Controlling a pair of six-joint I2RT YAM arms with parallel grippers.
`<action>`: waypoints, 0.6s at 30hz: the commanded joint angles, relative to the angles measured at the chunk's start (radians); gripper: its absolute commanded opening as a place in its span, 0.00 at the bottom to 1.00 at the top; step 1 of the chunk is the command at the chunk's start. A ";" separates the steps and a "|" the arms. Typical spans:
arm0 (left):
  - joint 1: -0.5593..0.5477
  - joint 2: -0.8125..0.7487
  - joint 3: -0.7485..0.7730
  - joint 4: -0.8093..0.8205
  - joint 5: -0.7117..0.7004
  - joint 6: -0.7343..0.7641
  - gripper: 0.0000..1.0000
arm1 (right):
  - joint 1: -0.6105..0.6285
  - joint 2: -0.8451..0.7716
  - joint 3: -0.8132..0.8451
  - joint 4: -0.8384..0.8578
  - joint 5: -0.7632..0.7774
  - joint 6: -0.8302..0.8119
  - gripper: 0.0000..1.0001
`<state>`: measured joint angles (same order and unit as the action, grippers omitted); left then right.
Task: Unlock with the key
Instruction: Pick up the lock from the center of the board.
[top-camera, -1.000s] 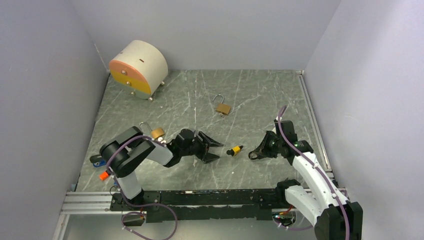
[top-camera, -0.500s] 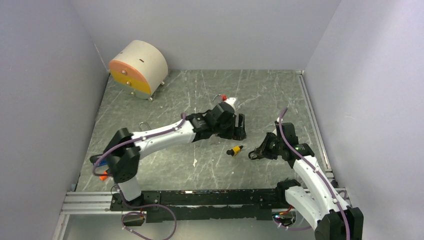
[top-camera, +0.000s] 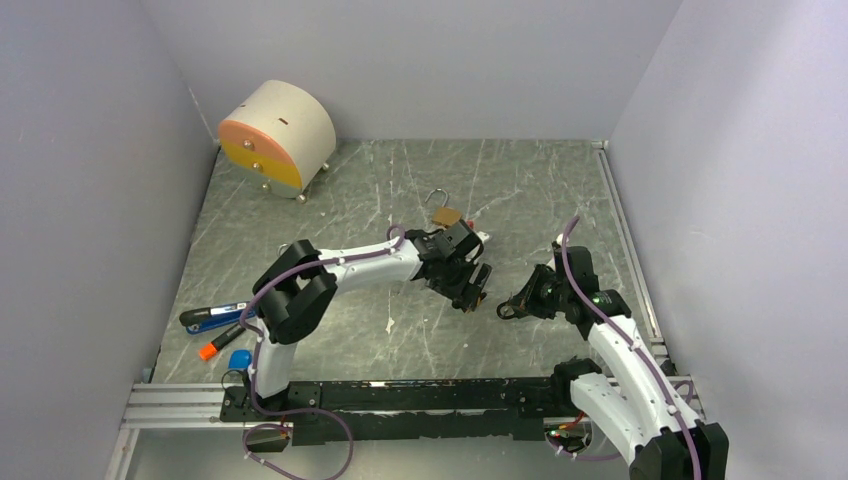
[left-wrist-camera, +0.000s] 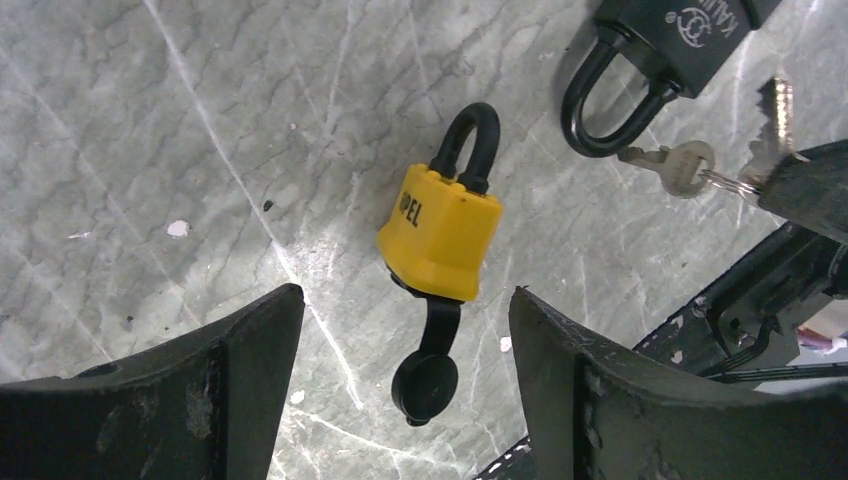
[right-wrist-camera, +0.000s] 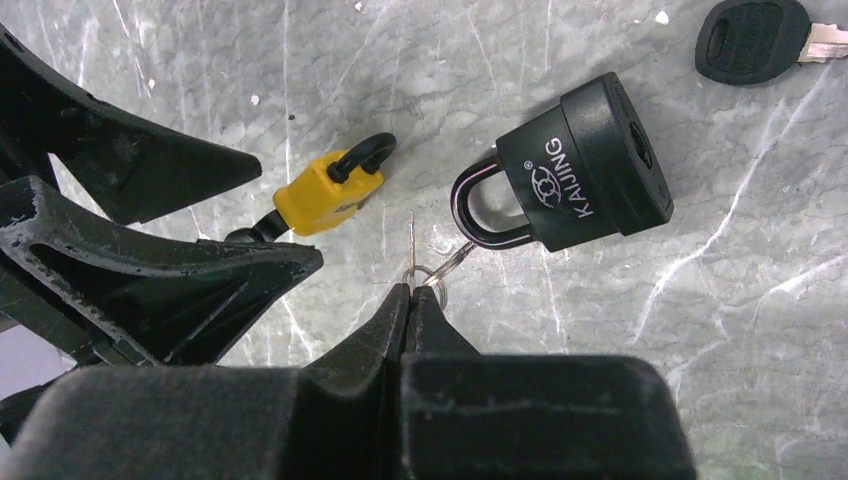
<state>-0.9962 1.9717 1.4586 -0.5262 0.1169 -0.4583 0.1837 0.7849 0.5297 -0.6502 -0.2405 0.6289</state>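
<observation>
A small yellow padlock (left-wrist-camera: 440, 230) with a black shackle lies flat on the grey marble table, its black dust cap (left-wrist-camera: 425, 385) hanging open. My left gripper (left-wrist-camera: 405, 300) hovers over it, open, with one finger on each side and nothing held. A black padlock (right-wrist-camera: 590, 180) lies just right of the yellow one. My right gripper (right-wrist-camera: 410, 295) is shut on a silver key (left-wrist-camera: 780, 105) seen edge-on, and a ring with a second key (left-wrist-camera: 685, 165) hangs from it next to the black shackle. In the top view the left gripper (top-camera: 475, 290) and right gripper (top-camera: 505, 308) almost meet.
A brass padlock (top-camera: 447, 215) lies behind the left arm. A black-headed key (right-wrist-camera: 750, 35) lies beyond the black padlock. A white, orange and yellow drum (top-camera: 278, 138) stands at the back left. A blue and black stapler and small orange and blue pieces lie near the left base.
The left arm shifted a short way to hover over the yellow padlock, its jaws widening. The right arm and its key stayed put.
</observation>
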 joint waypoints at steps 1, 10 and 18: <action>-0.002 -0.001 0.047 0.028 0.047 0.040 0.78 | -0.004 0.005 -0.002 0.012 0.013 0.008 0.00; -0.004 0.097 0.142 -0.004 0.059 0.090 0.64 | -0.004 0.023 0.001 0.026 0.007 0.003 0.00; -0.004 0.135 0.152 -0.041 0.083 0.046 0.30 | -0.004 0.019 0.003 0.021 0.014 0.007 0.00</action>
<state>-0.9966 2.1170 1.6035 -0.5499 0.1787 -0.4084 0.1837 0.8112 0.5293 -0.6495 -0.2405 0.6292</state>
